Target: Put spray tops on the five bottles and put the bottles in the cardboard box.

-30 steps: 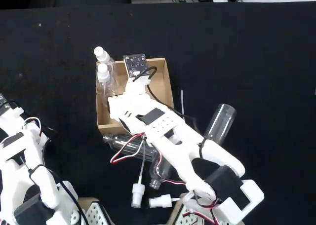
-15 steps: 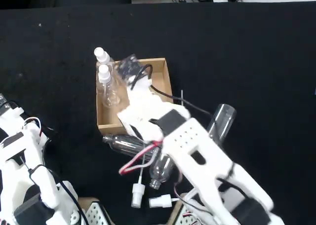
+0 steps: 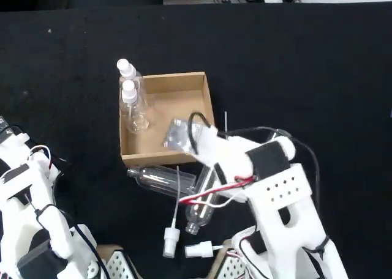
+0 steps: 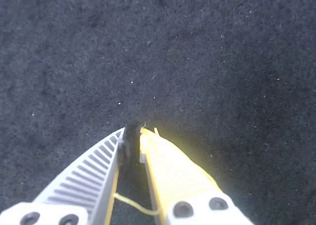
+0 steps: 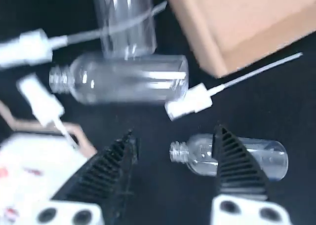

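While the left claw [image 4: 132, 135] is hovering over bare black worktop [image 4: 212, 52], pinched tight with nothing in it, the right claw [image 5: 173, 132] is hanging released, its black fingers [image 5: 232, 161] spread wide and grasping nothing. From above, the cardboard box [image 3: 177, 98] is sitting mid-worktop with two capped bottles [image 3: 133, 107] standing upright against its left wall. Just outside its near wall a clear bottle [image 3: 160, 180] is lying on its side. A second open bottle [image 3: 199, 213] is lying partly under the right arm [image 3: 275, 187], which is bending over the box's near right corner. Two loose spray tops [image 3: 171, 237] are lying close together nearer the arms' bases, and the thin tube of one is crossing the clear bottle. The left arm [image 3: 24, 212] is sitting folded at the near left of the worktop, well apart from the box. Beneath the spread right claw, a third uncapped bottle [image 5: 195, 161] is lying on its side, partly hidden behind one finger. Just beside it a third spray top [image 5: 190, 100] is lying with its tube pointing past a corner of the box.
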`<action>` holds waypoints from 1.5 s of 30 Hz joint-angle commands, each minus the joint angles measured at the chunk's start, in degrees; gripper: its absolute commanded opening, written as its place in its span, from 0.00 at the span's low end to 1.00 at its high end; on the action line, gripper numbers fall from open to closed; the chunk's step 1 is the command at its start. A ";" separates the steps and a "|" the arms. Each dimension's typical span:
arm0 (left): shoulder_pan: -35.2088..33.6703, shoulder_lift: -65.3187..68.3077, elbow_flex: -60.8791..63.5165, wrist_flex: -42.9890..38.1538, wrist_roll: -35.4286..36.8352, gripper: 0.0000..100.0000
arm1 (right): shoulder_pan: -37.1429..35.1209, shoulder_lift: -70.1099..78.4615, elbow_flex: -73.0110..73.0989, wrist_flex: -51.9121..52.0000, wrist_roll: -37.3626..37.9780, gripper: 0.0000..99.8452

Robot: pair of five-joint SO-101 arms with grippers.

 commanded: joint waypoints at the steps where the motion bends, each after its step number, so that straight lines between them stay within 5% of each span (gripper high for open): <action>1: 0.66 0.00 -3.74 -1.05 0.26 0.04 | 4.04 -1.80 3.38 3.69 21.89 0.22; 5: 0.66 0.00 -3.56 -1.05 0.26 0.04 | 4.04 -1.80 10.15 2.99 38.15 0.22; 10: 0.57 0.00 -3.47 -1.05 0.18 0.04 | 6.15 -1.80 13.67 -0.53 40.88 0.22; 19: 0.57 0.00 -3.56 -1.05 0.18 0.04 | 39.12 5.14 2.77 -12.04 42.29 0.22; 24: 0.66 0.00 -3.56 -1.05 0.18 0.04 | 46.33 19.56 -4.70 -12.40 47.65 0.23; 28: 0.66 0.00 -3.38 -1.05 0.18 0.04 | 48.26 27.21 -10.07 -12.40 58.20 0.33; 32: 0.66 0.00 -3.47 -1.05 0.18 0.04 | 47.38 30.20 -11.38 -12.48 60.84 0.44; 45: 0.66 0.09 -3.30 -2.29 0.18 0.04 | 41.32 38.73 -9.10 -20.66 67.69 0.39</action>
